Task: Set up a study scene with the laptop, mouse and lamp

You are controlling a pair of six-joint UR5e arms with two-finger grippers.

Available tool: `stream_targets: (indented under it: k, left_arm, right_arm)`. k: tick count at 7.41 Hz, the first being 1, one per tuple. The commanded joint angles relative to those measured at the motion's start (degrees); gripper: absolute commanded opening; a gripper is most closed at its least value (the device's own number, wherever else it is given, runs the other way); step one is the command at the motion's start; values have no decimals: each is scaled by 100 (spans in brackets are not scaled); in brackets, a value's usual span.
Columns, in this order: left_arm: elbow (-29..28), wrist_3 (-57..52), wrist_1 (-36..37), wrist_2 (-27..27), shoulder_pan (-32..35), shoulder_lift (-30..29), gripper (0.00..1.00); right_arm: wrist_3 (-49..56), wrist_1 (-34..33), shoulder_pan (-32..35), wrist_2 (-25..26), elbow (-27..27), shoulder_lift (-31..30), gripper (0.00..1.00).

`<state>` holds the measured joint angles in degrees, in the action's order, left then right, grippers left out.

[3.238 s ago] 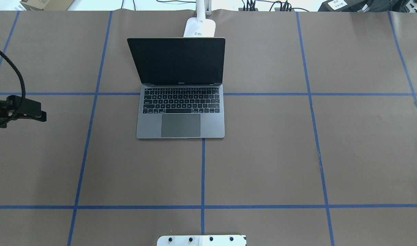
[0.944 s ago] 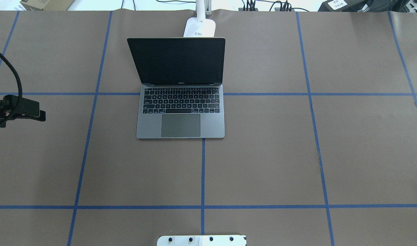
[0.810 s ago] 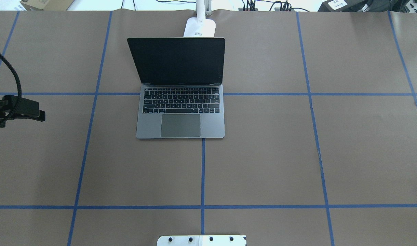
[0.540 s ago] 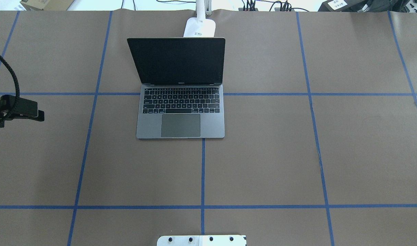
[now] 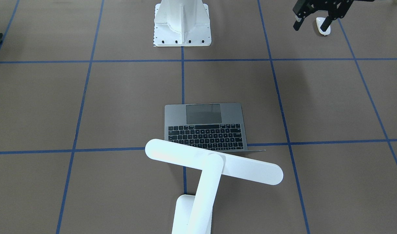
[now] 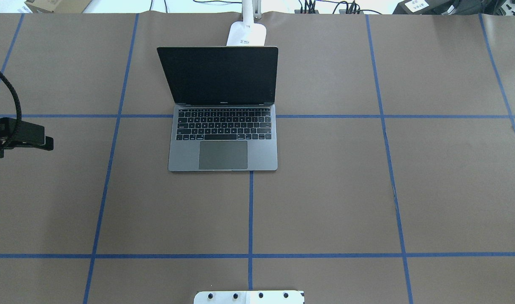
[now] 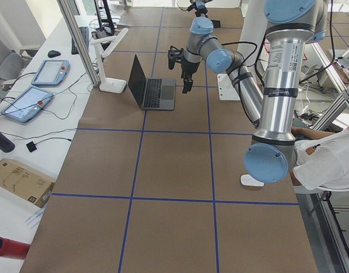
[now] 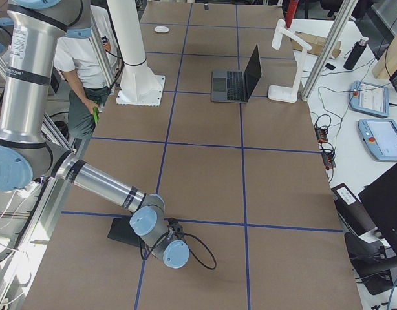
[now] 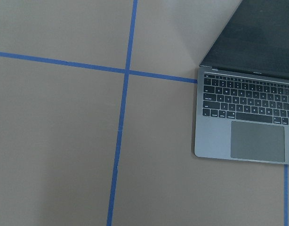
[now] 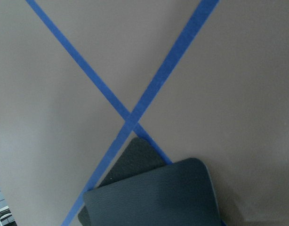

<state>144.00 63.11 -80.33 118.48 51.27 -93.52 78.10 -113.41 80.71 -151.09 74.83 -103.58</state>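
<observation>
The grey laptop (image 6: 223, 139) stands open in the middle of the table, screen facing me; it also shows in the left wrist view (image 9: 243, 122). The white lamp (image 5: 214, 165) stands behind it, its bar head raised behind the screen. The white mouse (image 5: 320, 24) lies on the table at my far left near my edge (image 7: 252, 181). My left gripper (image 5: 310, 27) is open and empty, held high above the table left of the laptop (image 7: 178, 77). My right arm's wrist hangs low over a black mouse pad (image 10: 154, 193); I cannot tell its gripper's state.
The white bolted pedestal (image 5: 182, 22) stands at my edge, centre. The mouse pad (image 8: 121, 232) lies at the far right end of the table. A person (image 8: 88, 58) stands beside the pedestal. Blue tape lines grid the brown table.
My left arm's wrist has drifted slightly to the left in the overhead view. Laptop and lamp have not moved.
</observation>
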Motion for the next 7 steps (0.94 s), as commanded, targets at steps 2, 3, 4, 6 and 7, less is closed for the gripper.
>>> stream_targets:
  k: [2, 3, 4, 6, 7]
  left_arm:
    - [40, 0, 9, 0, 6, 0, 99]
    - [49, 0, 9, 0, -3, 0, 99]
    - [84, 0, 9, 9, 6, 9, 99]
    - [93, 0, 18, 0, 6, 9, 99]
    - [93, 0, 18, 0, 6, 9, 99]
  right_arm:
    - [-14, -128, -2, -70, 14, -65, 98]
    - [-5, -233, -3, -87, 14, -101, 98]
    - [-5, -252, -3, -183, 14, -127, 98]
    - [-14, -531, -107, -507, 179, -127, 98]
    - [-14, -594, -143, -553, 189, -136, 98]
